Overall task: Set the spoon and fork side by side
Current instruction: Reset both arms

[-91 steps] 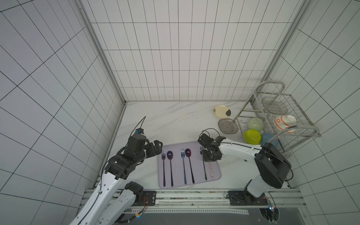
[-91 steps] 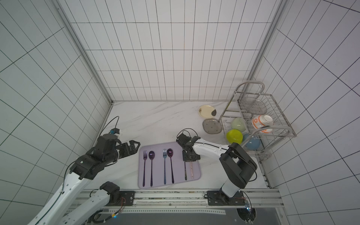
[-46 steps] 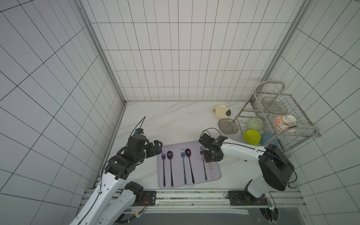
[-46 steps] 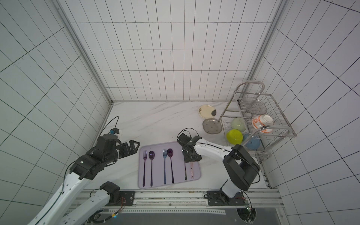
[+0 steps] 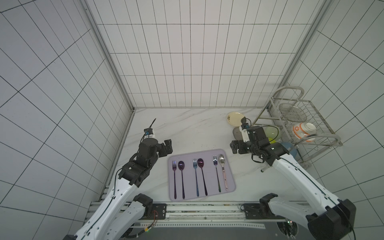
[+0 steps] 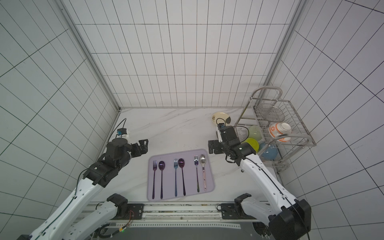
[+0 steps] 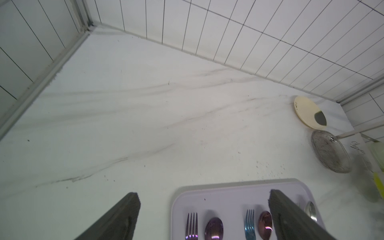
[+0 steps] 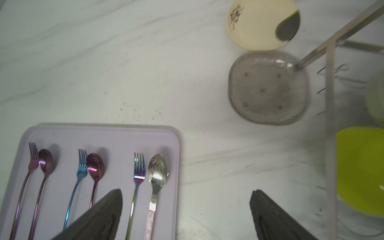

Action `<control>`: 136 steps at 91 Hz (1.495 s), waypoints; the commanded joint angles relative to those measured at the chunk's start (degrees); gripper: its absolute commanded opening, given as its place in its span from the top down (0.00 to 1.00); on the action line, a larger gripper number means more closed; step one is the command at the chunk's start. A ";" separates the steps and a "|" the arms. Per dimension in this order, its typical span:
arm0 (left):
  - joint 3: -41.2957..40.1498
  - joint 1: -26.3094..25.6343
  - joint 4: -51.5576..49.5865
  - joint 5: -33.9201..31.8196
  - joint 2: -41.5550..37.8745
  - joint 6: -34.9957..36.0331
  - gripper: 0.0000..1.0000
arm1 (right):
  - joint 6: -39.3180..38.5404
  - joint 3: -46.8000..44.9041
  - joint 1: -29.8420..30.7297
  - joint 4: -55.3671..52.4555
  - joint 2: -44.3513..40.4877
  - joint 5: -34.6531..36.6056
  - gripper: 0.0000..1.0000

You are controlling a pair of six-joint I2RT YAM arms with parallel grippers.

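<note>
A silver spoon with a pink handle (image 5: 222,161) (image 8: 158,170) lies at the right end of the lilac tray (image 5: 209,152), parallel to an iridescent fork (image 5: 215,161) (image 8: 138,166) just left of it. A purple fork (image 5: 174,165) with a purple spoon (image 5: 181,165), and a blue fork (image 5: 195,163) with a rose spoon (image 5: 200,162), lie further left. My right gripper (image 5: 234,146) (image 8: 187,197) hangs open and empty off the tray's far right corner. At the tray's far left corner my left gripper (image 5: 168,146) (image 7: 203,197) is open and empty too.
A wire dish rack (image 5: 291,124) stands at the right, holding a yellow-green bowl (image 8: 361,166) and a white and orange bowl (image 5: 303,129). A cream plate (image 5: 234,118) and a glass dish (image 8: 268,87) lie on the marble counter by the rack.
My right gripper has opened, left the silver spoon lying beside the fork, and drawn back up and to the right, off the tray. The left arm has moved a little.
</note>
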 commanded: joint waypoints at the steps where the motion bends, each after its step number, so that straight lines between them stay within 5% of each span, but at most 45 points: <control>1: -3.96 2.80 17.03 -9.02 3.99 11.02 0.02 | -9.33 -4.00 -8.61 13.47 1.69 -7.54 0.01; 10: -5.25 11.35 22.18 -3.84 10.23 11.15 0.02 | -8.72 -8.48 -17.53 26.19 4.90 -13.06 0.01; 21: -10.60 21.67 34.56 2.66 16.89 11.78 0.02 | -10.30 -10.69 -21.85 34.82 10.42 -10.75 0.01; 33: -17.65 25.97 49.89 4.31 22.40 13.33 0.02 | -10.70 -14.27 -23.70 43.08 13.73 -8.45 0.01; 76: -20.42 25.64 83.09 7.44 45.10 17.00 0.02 | -9.83 -26.57 -27.00 70.93 23.59 -3.12 0.01; 87: -17.27 25.22 73.41 6.43 42.93 16.66 0.02 | -8.54 -27.92 -27.29 75.10 25.77 -0.72 0.01; 136: -16.13 23.18 72.06 4.63 43.55 18.67 0.02 | -8.07 -28.36 -27.80 76.79 26.27 -1.40 0.01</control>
